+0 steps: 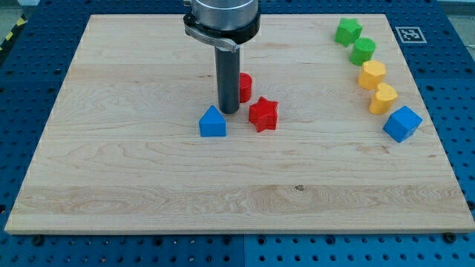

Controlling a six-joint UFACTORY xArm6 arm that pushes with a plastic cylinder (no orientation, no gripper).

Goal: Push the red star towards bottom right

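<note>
Camera view: no pincer on this arm, only a straight dark rod [228, 74] hanging upright from a round grey mount [221, 16] at the board's top edge, a little left of centre. My tip [228, 112] down on the wooden board [148, 185], gripping nothing. Tip just above and to the right of the blue house-shaped block [212, 122], just left of the red star [263, 114]; touching either or narrowly apart, cannot tell from this angle. Red star near the middle of the board, slightly toward the top edge, lying flat, well apart from the bottom right corner. Behind the rod, partly hidden by it, a second red block [245, 87], probably a cylinder, close above the star's upper left.

Along the right edge, a curved line of five blocks running from the top right corner downward: a green star-like block [347, 32], a green rounded block [363, 51] just below it, a yellow block [372, 75], another yellow block [383, 98], then a blue cube [402, 123] closest to the right edge. Neighbours in that line close together, some seemingly touching. No containers anywhere on the board. Blue perforated table [30, 89] showing around the board on every side.
</note>
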